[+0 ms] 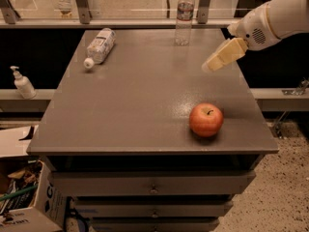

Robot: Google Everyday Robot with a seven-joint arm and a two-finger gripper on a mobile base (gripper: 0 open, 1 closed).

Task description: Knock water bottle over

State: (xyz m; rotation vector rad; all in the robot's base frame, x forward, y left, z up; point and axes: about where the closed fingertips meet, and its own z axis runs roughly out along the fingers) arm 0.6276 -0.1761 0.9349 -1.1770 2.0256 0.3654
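The water bottle, slim and clear with a white cap and a dark label band, stands upright at the far edge of the grey table, right of centre. My gripper, with cream fingers wide open and empty, hangs over the table's right side. It is to the right of the bottle and nearer to me, well apart from it. The white arm reaches in from the upper right.
A stouter bottle with a large white label lies on its side at the far left of the table. A red apple sits near the front right. A white pump dispenser stands on a ledge at left. A cardboard box is at the lower left.
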